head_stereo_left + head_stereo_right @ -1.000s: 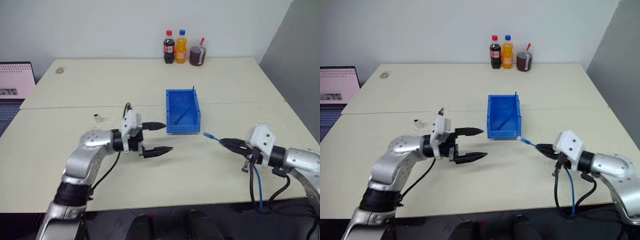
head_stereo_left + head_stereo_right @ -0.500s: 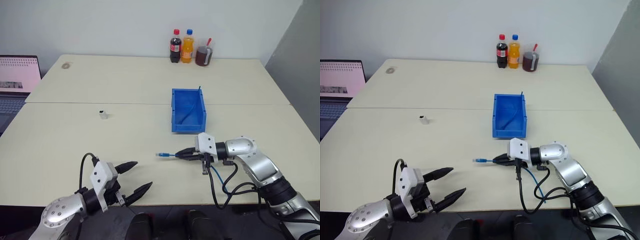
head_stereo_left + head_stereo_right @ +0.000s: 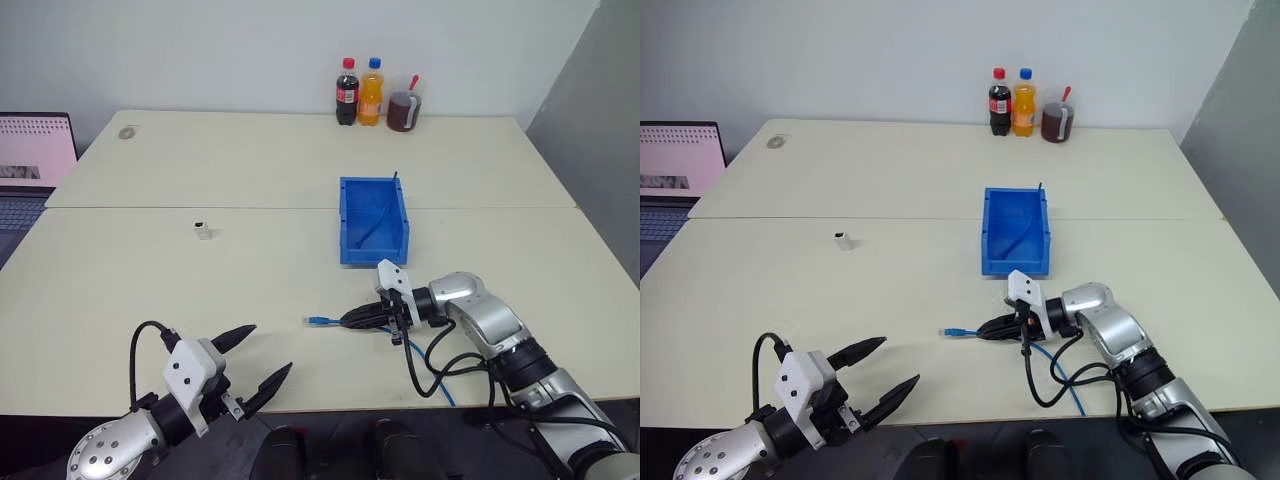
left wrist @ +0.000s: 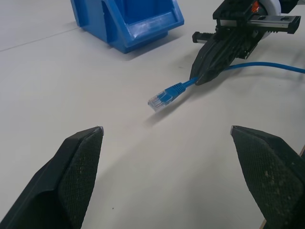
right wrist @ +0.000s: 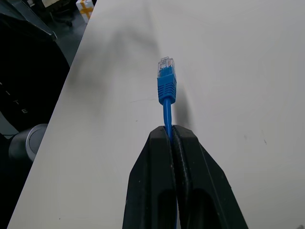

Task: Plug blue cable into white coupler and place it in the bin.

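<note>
Right now your right end effector pinches the thin light-blue cable behind its clear plug, at 6 o'clock from the bright-blue plastic bin. Left end effector spread, empty. Fetch the tiny white coupler at 10 o'clock; keep plug level.

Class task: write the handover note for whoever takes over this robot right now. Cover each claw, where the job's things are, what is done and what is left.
Right claw: shut on the thin light-blue cable just behind its clear plug, which sticks out over the table toward the robot's left.
Left claw: open, empty, at the near table edge.
Tiny white boxy plastic coupler: alone on the table, far to the left, touched by nothing.
Bright-blue rectangular plastic bin: mid-table, just beyond the right claw; a thin cord lies inside it.
Done: cable gripped.
Left: pick up the coupler, push the plug into it, place it in the bin.
</note>
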You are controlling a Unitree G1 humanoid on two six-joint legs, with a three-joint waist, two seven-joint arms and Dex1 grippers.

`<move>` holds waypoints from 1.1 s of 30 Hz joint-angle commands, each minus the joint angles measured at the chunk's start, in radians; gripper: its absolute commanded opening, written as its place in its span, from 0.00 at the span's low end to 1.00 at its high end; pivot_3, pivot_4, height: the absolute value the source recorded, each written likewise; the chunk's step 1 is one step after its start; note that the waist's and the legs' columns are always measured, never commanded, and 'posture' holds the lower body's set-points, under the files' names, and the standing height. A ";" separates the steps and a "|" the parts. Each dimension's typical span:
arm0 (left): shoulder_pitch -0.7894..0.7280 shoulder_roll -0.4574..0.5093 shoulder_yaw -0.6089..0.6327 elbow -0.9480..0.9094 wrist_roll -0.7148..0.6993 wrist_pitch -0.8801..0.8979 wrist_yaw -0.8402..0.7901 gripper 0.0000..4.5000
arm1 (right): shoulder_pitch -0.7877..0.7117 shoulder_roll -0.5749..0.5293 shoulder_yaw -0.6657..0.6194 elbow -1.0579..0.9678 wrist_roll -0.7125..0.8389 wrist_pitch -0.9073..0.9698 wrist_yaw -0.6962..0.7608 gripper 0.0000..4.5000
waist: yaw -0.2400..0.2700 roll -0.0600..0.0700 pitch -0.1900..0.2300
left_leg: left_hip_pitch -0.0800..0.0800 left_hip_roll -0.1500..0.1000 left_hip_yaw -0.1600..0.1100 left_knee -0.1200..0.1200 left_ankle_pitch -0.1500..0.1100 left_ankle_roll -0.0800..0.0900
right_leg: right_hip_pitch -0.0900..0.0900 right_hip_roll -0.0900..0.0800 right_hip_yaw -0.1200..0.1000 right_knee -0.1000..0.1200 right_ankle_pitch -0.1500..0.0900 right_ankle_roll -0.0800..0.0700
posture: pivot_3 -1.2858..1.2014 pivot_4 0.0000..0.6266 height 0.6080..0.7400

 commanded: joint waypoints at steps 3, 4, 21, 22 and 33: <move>0.006 0.017 -0.014 -0.022 -0.020 -0.009 -0.011 1.00 | -0.015 0.004 0.050 0.064 -0.102 -0.100 -0.003 0.01 | -0.004 0.000 0.000 | 0.000 0.000 0.000 0.000 0.000 0.000 | 0.000 0.000 0.000 0.000 0.000 0.000 | 0.52 0.24 1.00; 0.006 0.020 -0.019 -0.022 -0.019 -0.011 -0.012 1.00 | -0.017 0.010 0.047 0.076 -0.106 -0.095 -0.010 0.06 | -0.005 0.000 0.000 | 0.000 0.000 0.000 0.000 0.000 0.000 | 0.000 0.000 0.000 0.000 0.000 0.000 | 0.52 0.24 1.00; -0.319 0.203 -0.086 0.323 0.044 -0.195 -0.246 1.00 | 0.169 -0.179 -0.176 -0.411 0.037 0.162 -0.103 0.87 | 0.018 0.002 0.001 | -0.001 -0.001 0.001 0.001 0.000 0.000 | -0.001 0.002 0.000 0.000 0.000 0.000 | 0.52 0.24 1.00; -0.366 0.221 -0.101 0.366 0.041 -0.206 -0.282 1.00 | 0.191 -0.195 -0.203 -0.469 0.060 0.202 -0.120 0.93 | 0.019 0.002 0.001 | -0.001 -0.001 0.000 0.002 0.000 0.000 | -0.001 0.002 -0.001 0.000 0.000 0.000 | 0.52 0.24 1.00; -0.892 0.175 -0.419 0.951 0.161 -0.449 -0.699 1.00 | 0.370 -0.233 -0.389 -0.873 0.230 0.510 -0.371 1.00 | 0.020 0.002 0.001 | -0.005 -0.002 0.000 0.003 0.000 -0.001 | -0.002 0.005 -0.005 0.000 0.001 0.001 | 0.52 0.24 1.00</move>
